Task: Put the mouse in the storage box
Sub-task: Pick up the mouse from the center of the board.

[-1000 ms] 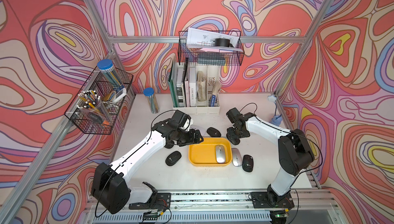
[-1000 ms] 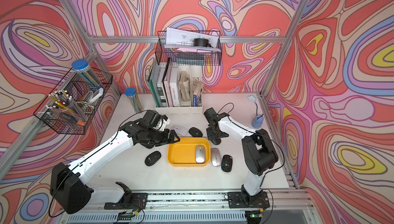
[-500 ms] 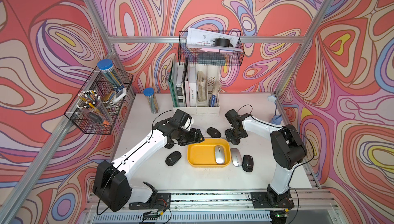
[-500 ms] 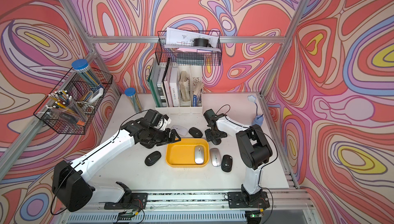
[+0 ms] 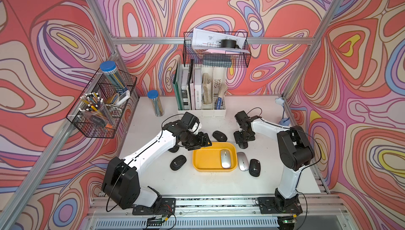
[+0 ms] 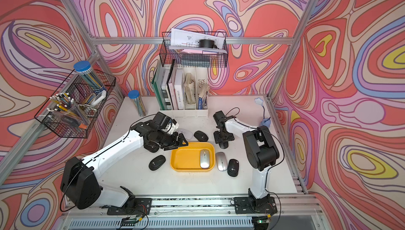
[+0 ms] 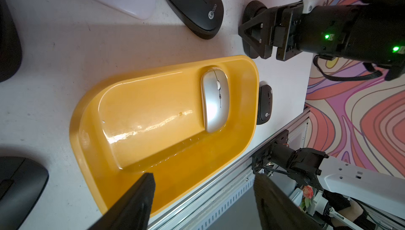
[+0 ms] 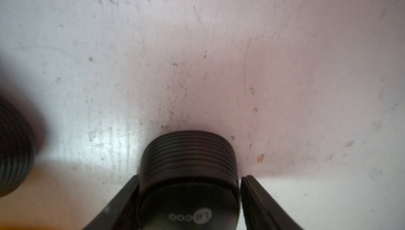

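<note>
Left hand (image 7: 203,175) open over storage box (image 5: 206,158) corner. Right hand (image 8: 189,178) straddles black Lecoo mouse (image 8: 188,152) on counter (image 8: 197,42); grip unclear. Silver mouse (image 5: 225,158) inside box.

left arm (image 5: 153,144) and right arm (image 5: 266,127): white shells, bulky black joint housings (image 5: 121,180) (the biggest toward six o'clock), thin black cables (image 5: 256,109) looping at the wrists, two green lights (image 7: 327,36) on the right wrist.
</note>
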`<state>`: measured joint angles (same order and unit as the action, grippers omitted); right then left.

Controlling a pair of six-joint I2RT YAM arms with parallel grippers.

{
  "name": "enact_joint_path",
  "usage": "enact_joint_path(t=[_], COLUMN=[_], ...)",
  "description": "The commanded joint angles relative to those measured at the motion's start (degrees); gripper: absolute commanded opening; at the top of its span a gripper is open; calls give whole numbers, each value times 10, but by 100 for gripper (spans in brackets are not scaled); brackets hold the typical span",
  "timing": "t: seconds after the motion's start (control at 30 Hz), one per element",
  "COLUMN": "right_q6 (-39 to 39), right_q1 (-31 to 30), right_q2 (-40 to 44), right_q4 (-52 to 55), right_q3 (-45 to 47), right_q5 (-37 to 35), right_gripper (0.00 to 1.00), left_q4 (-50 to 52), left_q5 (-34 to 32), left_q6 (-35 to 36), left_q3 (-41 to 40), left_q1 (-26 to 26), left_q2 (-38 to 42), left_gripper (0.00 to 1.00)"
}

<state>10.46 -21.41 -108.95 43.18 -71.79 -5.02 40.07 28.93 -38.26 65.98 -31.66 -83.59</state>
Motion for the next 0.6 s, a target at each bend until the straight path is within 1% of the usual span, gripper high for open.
enact_joint_path(t=[0.0,0.13,0.3,0.47,0.57], right_q6=[20,30,39,51,59], right_q1=[1,1,1,1,1], right_q2=[-3,7,14,16,38], right_q4=[13,27,28,10,-3], right_q3=[0,10,18,26,36], right_q5=[11,11,2,-11,-13], right_gripper=[68,71,69,57,55], left_q4=[-3,-10,-18,-19,-20], left_q5=[14,17,17,13,14], left_q6=[-8,-13,-17,-15,-15], left_q3=[23,28,38,42,41], left_q1=[-18,-40,-54,-54,-54], left_q2=[-19,-39,-51,-56,-58], left_gripper=[76,76,76,76,76])
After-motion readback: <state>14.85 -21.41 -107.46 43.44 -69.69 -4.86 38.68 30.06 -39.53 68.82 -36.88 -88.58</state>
